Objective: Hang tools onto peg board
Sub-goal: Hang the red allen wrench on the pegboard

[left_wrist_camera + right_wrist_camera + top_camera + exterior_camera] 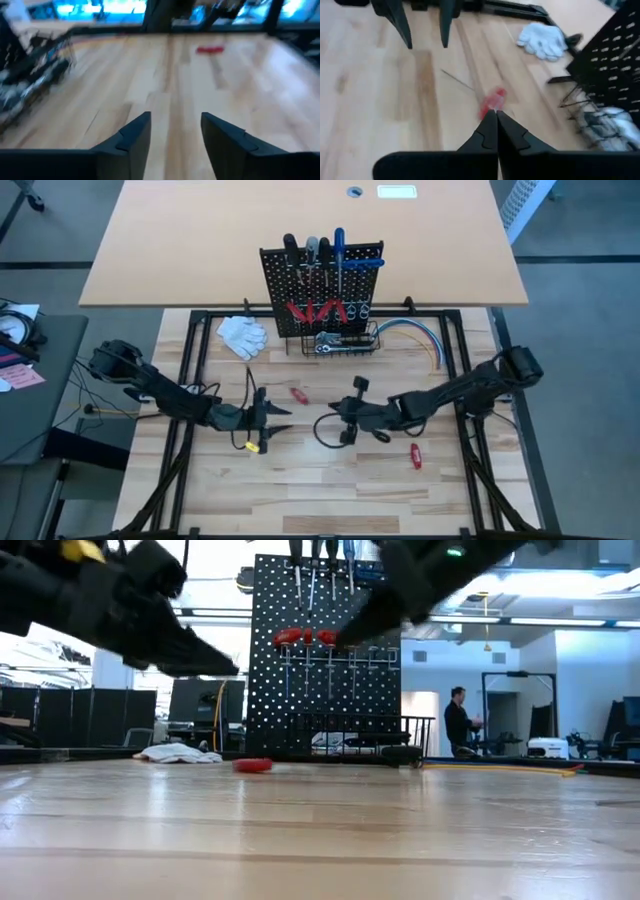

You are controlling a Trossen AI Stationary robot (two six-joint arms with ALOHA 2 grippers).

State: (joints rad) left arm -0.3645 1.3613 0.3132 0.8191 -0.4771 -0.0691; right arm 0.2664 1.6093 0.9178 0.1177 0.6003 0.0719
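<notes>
The black peg board [322,285] stands upright at the table's far middle, with screwdrivers hanging in its rings and red-handled ones lower down. A chrome wrench [335,343] lies in its wire basket. One red-handled screwdriver [298,394] lies flat on the table between my two grippers, and it also shows ahead of the shut fingers in the right wrist view [492,101]. A second red one [415,455] lies near the right arm. My left gripper [175,117] is open and empty, left of the first screwdriver. My right gripper [496,120] is shut and empty, above the table to its right.
White gloves [243,333] lie left of the peg board and a bundle of coloured cables [418,335] curves to its right. The table's black frame rails [188,370] run along the sides. A person [462,720] stands in the room far behind the table.
</notes>
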